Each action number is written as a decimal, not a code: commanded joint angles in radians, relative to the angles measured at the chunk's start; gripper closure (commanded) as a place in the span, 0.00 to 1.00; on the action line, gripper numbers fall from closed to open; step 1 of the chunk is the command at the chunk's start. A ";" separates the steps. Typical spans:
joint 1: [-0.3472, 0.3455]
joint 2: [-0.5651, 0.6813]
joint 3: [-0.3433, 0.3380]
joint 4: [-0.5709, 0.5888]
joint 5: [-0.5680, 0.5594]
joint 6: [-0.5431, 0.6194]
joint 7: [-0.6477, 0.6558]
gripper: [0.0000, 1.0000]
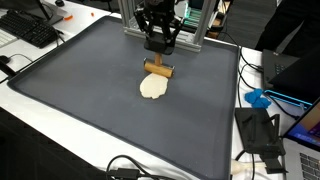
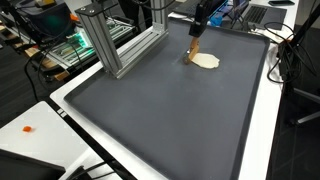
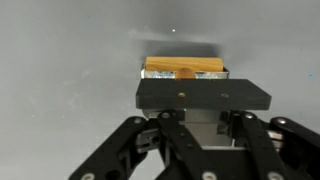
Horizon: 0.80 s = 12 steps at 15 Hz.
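Hand is clamped shut on the upright stem of a small T-shaped light wooden roller, hanging straight down over the dark grey rimmed mat on the white bench. The roller's long axis runs side to side in the wrist view, stem pointing up. It sits at the far edge of the flat cream dough disc, can't tell if they touch. Silver aluminium frame stands right behind the hand. A black keyboard and a blue plastic thing lie off the mat, well apart.
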<state>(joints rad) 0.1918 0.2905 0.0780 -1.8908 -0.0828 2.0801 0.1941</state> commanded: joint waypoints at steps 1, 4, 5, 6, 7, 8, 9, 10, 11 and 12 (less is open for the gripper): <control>-0.015 0.010 0.008 -0.035 0.008 -0.008 -0.027 0.78; -0.014 0.011 0.009 -0.033 0.006 0.074 -0.028 0.78; -0.013 0.013 0.012 -0.033 0.005 0.101 -0.038 0.78; -0.013 0.014 0.014 -0.033 0.004 0.127 -0.051 0.78; -0.012 0.017 0.016 -0.032 0.002 0.148 -0.064 0.78; -0.013 0.019 0.019 -0.033 0.005 0.167 -0.078 0.78; -0.014 0.026 0.023 -0.032 0.014 0.190 -0.094 0.78; -0.014 0.029 0.024 -0.032 0.014 0.209 -0.105 0.78; -0.016 0.034 0.028 -0.034 0.025 0.230 -0.121 0.78; -0.017 0.038 0.032 -0.037 0.031 0.250 -0.137 0.78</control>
<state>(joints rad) 0.1886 0.2941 0.0816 -1.9004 -0.0831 2.2270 0.1051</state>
